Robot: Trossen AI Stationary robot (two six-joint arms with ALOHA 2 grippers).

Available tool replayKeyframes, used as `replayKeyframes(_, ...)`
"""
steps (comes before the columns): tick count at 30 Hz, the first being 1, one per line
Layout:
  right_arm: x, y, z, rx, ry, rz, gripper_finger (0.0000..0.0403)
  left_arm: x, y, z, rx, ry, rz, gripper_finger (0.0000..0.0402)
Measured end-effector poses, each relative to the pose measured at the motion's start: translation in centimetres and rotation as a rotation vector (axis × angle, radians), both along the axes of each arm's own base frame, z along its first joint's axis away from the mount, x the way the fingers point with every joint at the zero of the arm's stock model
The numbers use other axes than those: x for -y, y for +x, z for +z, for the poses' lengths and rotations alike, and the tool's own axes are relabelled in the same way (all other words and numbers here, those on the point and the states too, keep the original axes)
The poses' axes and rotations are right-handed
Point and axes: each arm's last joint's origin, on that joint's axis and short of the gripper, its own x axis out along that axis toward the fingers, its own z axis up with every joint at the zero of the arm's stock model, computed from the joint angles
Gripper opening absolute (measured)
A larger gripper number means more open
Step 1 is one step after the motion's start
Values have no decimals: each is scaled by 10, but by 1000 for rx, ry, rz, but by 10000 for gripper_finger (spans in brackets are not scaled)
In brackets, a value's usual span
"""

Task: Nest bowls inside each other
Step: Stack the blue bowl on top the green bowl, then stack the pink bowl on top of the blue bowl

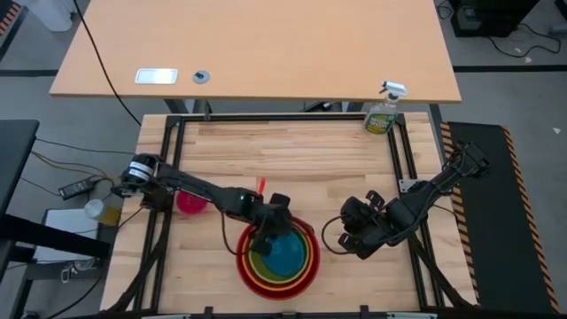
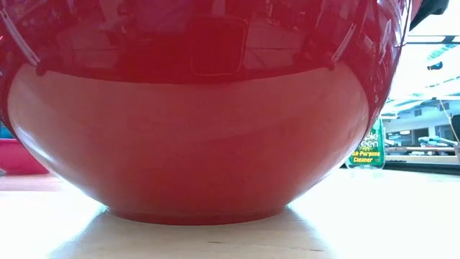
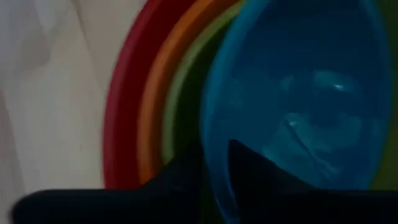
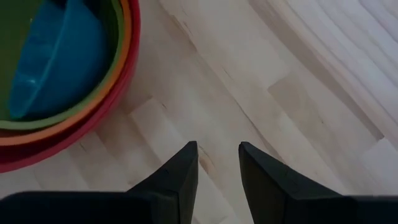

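The red bowl [image 1: 306, 266] [image 2: 194, 144] stands on its base near the table's front edge. The orange bowl [image 3: 158, 93] and the yellow-green bowl [image 4: 15, 37] are nested in it. The blue bowl [image 1: 285, 255] [image 4: 53, 59] lies innermost and tilted. My left gripper [image 1: 264, 237] [image 3: 216, 168] is over the stack's far side, open, with one finger inside the blue bowl and one outside. The pink bowl [image 1: 190, 202] sits on the table to the left, partly under the left arm. My right gripper [image 1: 354, 241] [image 4: 217, 155] hangs open over bare wood to the right of the stack. My left gripper's fingers [image 3: 249, 165] come slanting down from the table's left. They stand on either side of the blue bowl's rim [image 3: 214, 124], one inside and one outside. Whether they touch the rim, I cannot tell.
A green spray bottle [image 1: 383, 115] [image 2: 368, 147] stands at the table's far right corner. A black frame [image 1: 168, 133] runs around the wooden table top. Bare wood lies across the table's far half and between the stack and the right gripper.
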Motion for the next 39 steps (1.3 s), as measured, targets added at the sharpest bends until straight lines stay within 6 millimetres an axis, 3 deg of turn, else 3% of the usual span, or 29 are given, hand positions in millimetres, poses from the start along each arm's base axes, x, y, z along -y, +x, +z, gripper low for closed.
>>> replayKeyframes(6,0,0,0,9,-7,-2,126,8,-1,10,15,76,-48,196)
replayKeyframes(10,0,1,0,15,-7,-3,126,7,-5,28,-2,195,-25,228)
replayKeyframes(14,0,1,1,29,-13,-5,126,8,-18,43,-33,245,-37,226)
replayKeyframes(18,-3,1,1,49,-19,1,126,7,-43,57,-49,272,-48,209)
replayKeyframes(23,-8,4,2,115,-24,11,126,6,-81,56,-10,290,-44,181)
replayKeyframes(30,-30,47,-20,225,-38,150,124,-6,-131,53,64,252,71,159)
replayKeyframes(39,-53,101,-37,54,-162,252,122,-24,-173,46,-50,149,314,158)
